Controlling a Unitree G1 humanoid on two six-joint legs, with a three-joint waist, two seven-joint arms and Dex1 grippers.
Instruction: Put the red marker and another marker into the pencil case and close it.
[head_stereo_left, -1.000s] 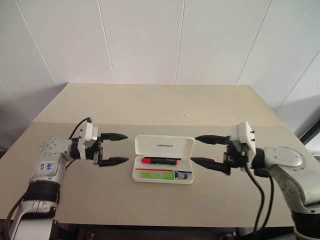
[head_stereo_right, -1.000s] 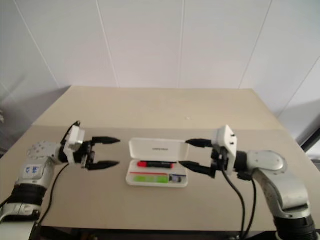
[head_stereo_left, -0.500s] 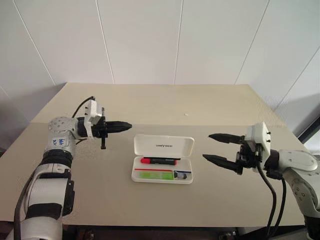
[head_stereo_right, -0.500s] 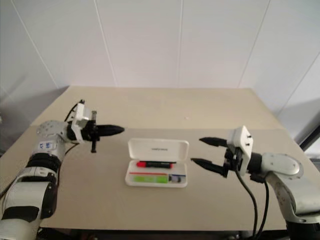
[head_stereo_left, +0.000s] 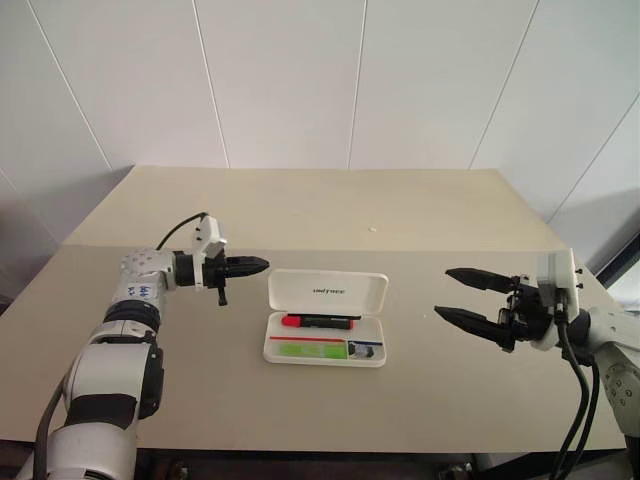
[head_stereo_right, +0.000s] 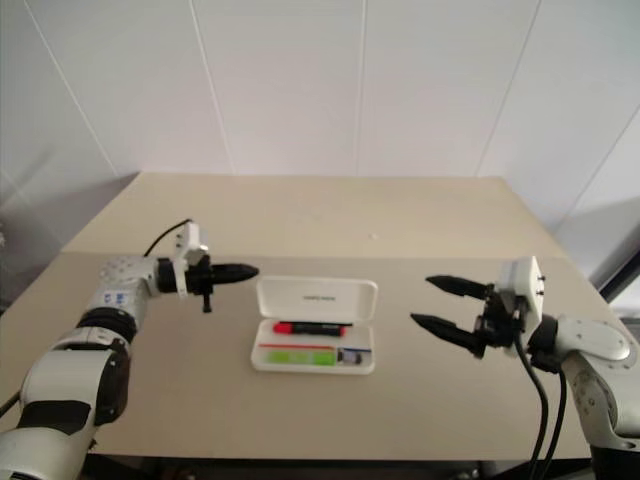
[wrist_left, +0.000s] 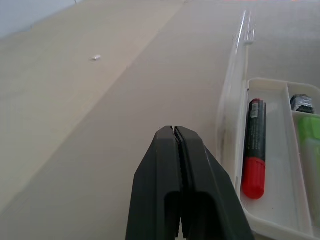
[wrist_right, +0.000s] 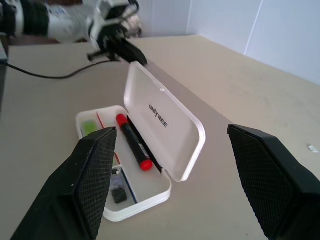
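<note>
The pencil case (head_stereo_left: 326, 319) was laid open on the bench (head_stereo_left: 300, 210), "UNITREE" printed inside its lid. The red marker (head_stereo_left: 318, 322) and green marker (head_stereo_left: 300, 349) were inside. The left claw (head_stereo_left: 252, 266) was pressed together; the right claw (head_stereo_left: 452, 293) was spread apart.

One open pencil case (head_stereo_left: 326, 318) sits on my worktop (head_stereo_left: 300, 215). Inside lie one red marker (head_stereo_left: 318, 322), one green marker (head_stereo_left: 308, 349) and one small dark object (head_stereo_left: 366, 350).
</note>
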